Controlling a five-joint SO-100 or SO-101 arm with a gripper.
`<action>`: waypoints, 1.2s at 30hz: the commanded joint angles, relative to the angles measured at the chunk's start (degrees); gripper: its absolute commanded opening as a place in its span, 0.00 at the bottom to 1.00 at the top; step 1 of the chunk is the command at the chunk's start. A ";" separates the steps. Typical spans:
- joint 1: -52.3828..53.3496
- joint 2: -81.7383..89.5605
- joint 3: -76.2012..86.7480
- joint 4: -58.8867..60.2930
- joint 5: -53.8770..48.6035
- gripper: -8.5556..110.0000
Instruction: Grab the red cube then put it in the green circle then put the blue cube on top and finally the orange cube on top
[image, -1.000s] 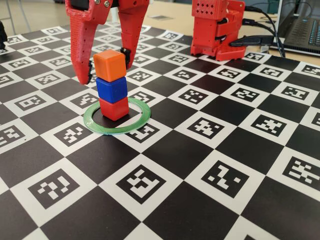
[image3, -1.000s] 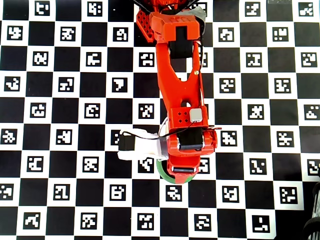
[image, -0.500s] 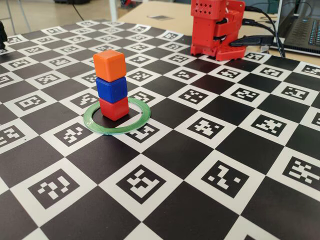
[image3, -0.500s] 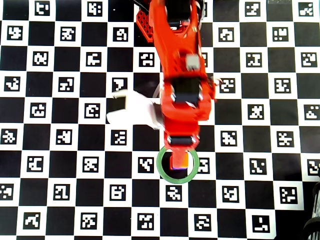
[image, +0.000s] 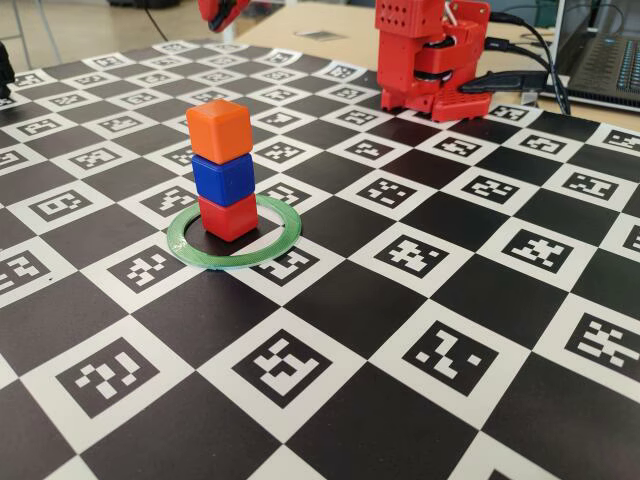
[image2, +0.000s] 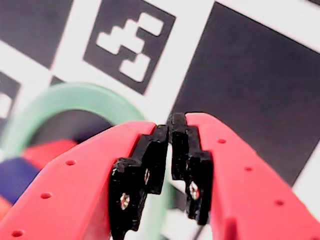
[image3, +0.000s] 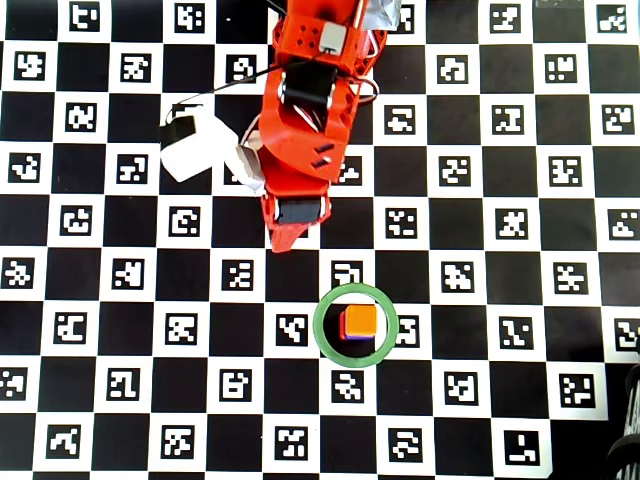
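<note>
Now that the tool (image2: 171, 131) has pulled back up-left in the overhead view, closed and empty, the orange cube (image: 219, 125) tops blue cube (image: 223, 177) and red cube (image: 228, 216) inside the green circle (image: 276, 247) (stack apparently finished).

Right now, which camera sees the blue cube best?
The fixed view: the blue cube shows fully, between orange and red. The wrist view shows only a blurry blue corner. Overhead, the orange cube hides it.
</note>
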 joint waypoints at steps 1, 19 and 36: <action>-2.90 13.27 13.54 -10.28 -13.71 0.02; -17.67 48.78 38.06 27.77 -29.27 0.02; -18.63 57.04 40.52 34.89 -36.74 0.03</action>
